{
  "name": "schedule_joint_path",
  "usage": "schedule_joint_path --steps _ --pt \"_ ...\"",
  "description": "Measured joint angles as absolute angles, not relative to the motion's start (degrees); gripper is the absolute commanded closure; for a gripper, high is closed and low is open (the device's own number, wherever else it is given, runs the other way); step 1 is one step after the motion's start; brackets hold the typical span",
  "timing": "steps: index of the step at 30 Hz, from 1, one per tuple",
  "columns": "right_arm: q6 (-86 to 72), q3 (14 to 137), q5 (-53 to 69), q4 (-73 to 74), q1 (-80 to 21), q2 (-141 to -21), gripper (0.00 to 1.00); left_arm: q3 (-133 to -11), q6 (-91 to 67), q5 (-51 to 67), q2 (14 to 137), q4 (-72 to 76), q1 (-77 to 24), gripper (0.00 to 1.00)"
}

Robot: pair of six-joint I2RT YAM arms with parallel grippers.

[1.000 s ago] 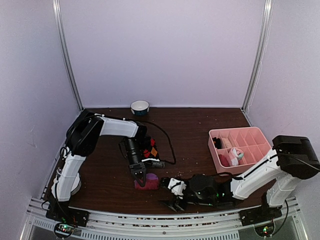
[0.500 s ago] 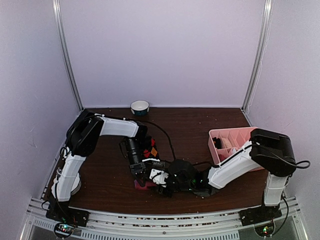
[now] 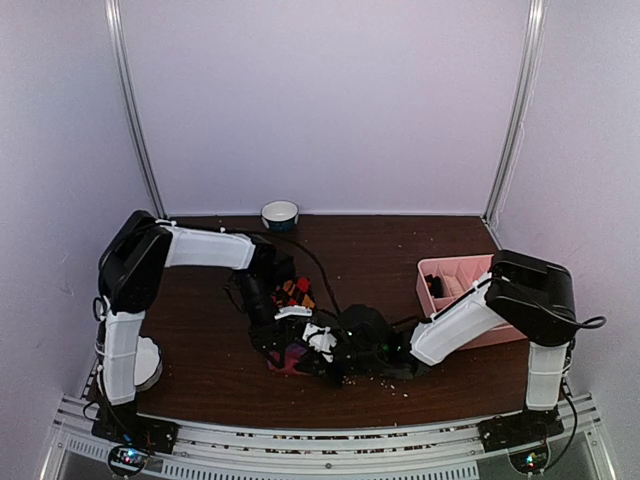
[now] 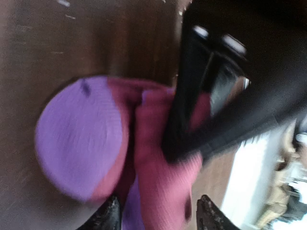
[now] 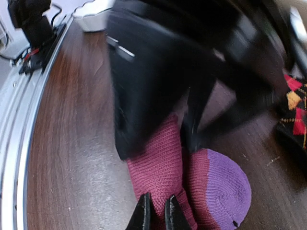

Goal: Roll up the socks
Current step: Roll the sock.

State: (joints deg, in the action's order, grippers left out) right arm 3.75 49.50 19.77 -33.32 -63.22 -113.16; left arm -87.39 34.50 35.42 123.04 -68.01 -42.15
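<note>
The purple sock (image 5: 192,177) lies bunched in a soft lump on the desk (image 5: 72,143). I think it is only partly rolled. The black diamond sock (image 3: 296,291) sits near it, farther back, not rolled in yet. The right pincer (image 5: 157,213) pinches the purple sock. The left pincer (image 4: 158,218) is open beside it.

magenta sock (image 5: 163,167): ribbed magenta knit, rounded purple end; bunched, folded on itself; lies on counter (image 3: 400,250), near edge, centre.
argyle sock (image 3: 297,292): black, red/orange/yellow diamonds; crumpled; near, at magenta sock's 12 o'clock.
</note>
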Motion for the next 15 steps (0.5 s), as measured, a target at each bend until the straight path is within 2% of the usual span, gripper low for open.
schedule_joint_path --steps 1,3,8,15 --pt "1.83 49.52 21.12 -33.74 -62.15 -113.45 1.0 -86.56 34.5 34.54 121.71 -66.89 -41.87 0.37" --pt "-0.67 49.52 22.9 -34.33 -60.62 -113.86 1.0 -82.65 34.35 32.01 116.27 -60.95 -41.28 0.05" --pt "-5.78 50.52 25.82 -33.69 -58.92 -114.8 1.0 -76.2 34.52 28.1 105.47 -51.33 -40.73 0.02" --pt "-12.67 53.23 28.69 -29.8 -56.97 -115.92 1.0 -70.28 35.0 24.34 99.94 -41.67 -40.75 0.02"
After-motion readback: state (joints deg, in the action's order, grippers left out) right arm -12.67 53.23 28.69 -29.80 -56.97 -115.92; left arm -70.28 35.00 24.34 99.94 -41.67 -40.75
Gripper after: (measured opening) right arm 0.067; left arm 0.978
